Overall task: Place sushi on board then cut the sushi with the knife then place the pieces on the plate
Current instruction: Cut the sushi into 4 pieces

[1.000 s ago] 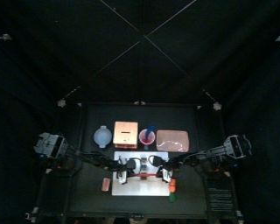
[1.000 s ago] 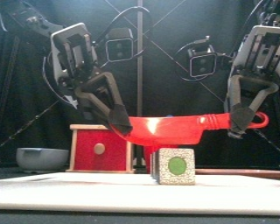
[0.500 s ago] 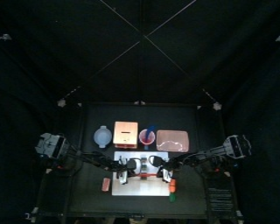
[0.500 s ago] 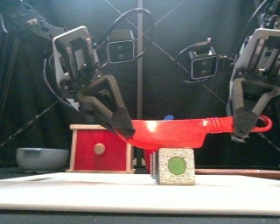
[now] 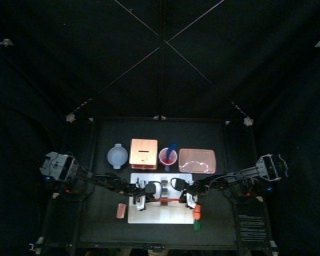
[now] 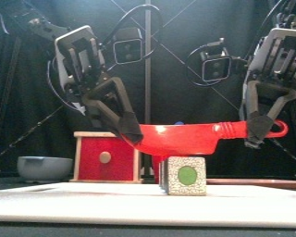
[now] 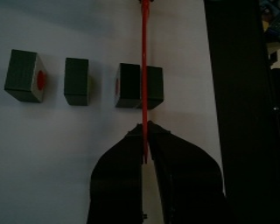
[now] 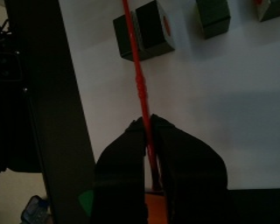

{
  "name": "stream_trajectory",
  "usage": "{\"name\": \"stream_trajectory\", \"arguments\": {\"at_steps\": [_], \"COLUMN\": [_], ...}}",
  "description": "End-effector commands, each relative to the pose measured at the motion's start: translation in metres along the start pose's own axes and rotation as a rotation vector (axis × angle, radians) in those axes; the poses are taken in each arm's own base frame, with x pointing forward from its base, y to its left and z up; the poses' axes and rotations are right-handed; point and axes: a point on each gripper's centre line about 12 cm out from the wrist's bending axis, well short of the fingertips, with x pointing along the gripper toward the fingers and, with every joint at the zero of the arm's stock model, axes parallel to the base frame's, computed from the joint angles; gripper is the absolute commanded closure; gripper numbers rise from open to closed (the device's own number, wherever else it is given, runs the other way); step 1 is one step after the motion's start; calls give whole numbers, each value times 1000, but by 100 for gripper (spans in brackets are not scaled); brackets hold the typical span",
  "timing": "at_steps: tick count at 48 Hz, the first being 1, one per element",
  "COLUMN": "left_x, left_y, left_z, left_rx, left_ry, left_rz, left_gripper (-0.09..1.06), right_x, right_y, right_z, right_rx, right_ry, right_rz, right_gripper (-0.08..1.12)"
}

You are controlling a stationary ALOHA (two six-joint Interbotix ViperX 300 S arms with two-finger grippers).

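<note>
The left end effector (image 6: 129, 132) and the right end effector (image 6: 252, 137) each clamp one end of the red knife (image 6: 188, 139), holding it level just over the end sushi block (image 6: 184, 175). Four dark green sushi blocks (image 7: 76, 80) lie in a row, two of them touching, on the white board (image 6: 101, 199).

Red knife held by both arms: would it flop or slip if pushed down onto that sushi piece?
Probably stiff: the red knife spans level between the left fingers and right fingers without drooping. Likely light, being thin edge-on in the wrist views. It might twist or slip, since it is pinched only at its ends.
</note>
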Motion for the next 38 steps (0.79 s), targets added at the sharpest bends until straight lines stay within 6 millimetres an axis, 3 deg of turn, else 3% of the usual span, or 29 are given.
{"name": "stream_trajectory", "arguments": {"at_steps": [1,38], "left_x": [-8,3], "left_y": [-5,-1], "left_z": [2,-8], "left_rx": [14,18], "left_ry": [-9,30], "left_rz": [-13,1], "left_gripper": [53,53], "right_x": [-7,-1], "right_y": [3,-4], "right_z": [-1,-9], "right_rx": [-4,3], "right_ry": [-11,16], "right_rz": [13,-7], "right_gripper": [74,74]}}
